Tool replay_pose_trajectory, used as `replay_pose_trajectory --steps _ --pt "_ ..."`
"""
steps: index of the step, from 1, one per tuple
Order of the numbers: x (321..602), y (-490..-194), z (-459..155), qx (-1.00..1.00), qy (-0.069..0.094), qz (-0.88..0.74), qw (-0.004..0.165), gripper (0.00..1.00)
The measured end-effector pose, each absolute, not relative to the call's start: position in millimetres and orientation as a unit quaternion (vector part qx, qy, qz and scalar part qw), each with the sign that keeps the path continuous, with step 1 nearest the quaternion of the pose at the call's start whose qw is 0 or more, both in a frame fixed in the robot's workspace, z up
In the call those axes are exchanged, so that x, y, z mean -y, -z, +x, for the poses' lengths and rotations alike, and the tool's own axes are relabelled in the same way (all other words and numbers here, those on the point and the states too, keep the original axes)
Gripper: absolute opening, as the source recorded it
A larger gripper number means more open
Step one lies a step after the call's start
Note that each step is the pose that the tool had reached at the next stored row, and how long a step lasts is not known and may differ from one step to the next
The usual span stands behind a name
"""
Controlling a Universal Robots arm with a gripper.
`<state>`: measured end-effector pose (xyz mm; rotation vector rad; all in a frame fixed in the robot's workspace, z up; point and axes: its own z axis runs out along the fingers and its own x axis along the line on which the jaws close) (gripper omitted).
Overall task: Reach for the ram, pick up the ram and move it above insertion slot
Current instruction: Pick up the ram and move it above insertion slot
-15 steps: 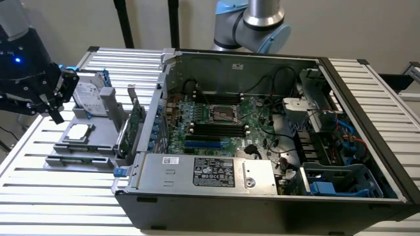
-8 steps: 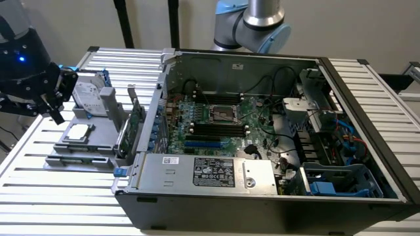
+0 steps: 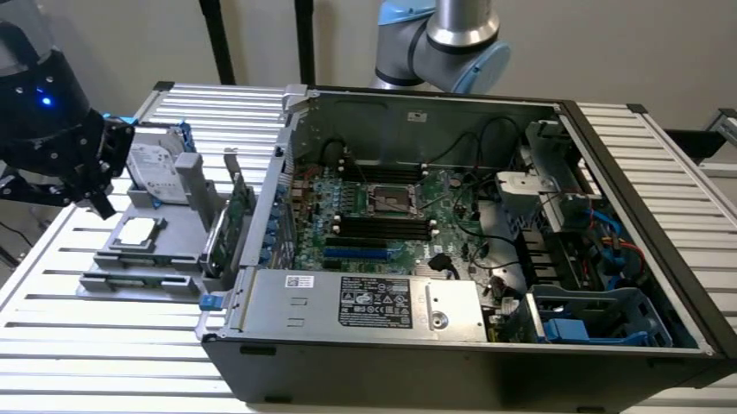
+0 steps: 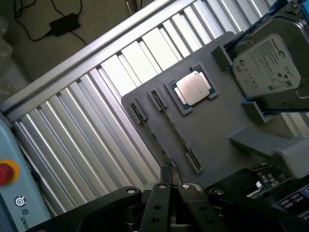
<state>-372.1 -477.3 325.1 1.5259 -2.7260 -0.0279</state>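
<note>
Fingers of the gripper (image 4: 170,176) are pressing together, holding nothing, and hanging above the grey fixture (image 4: 217,125). Just ahead of the jaws the processor (image 4: 193,90) is lying flat in its pocket, and beyond it the hard drive (image 4: 270,63) is sitting in a blue frame. Well apart from the jaws, toward the exterior view's right, what looks like the ram (image 3: 217,246) is standing on edge beside the taller expansion card (image 3: 240,211), next to the open computer case (image 3: 461,345).
</note>
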Motion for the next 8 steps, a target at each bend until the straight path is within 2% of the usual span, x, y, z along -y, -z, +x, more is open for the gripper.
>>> replay_pose_trajectory --steps 8 --pt "477.3 -324.3 -372.0 0.835 0.005 0.55 0.003 0.11"
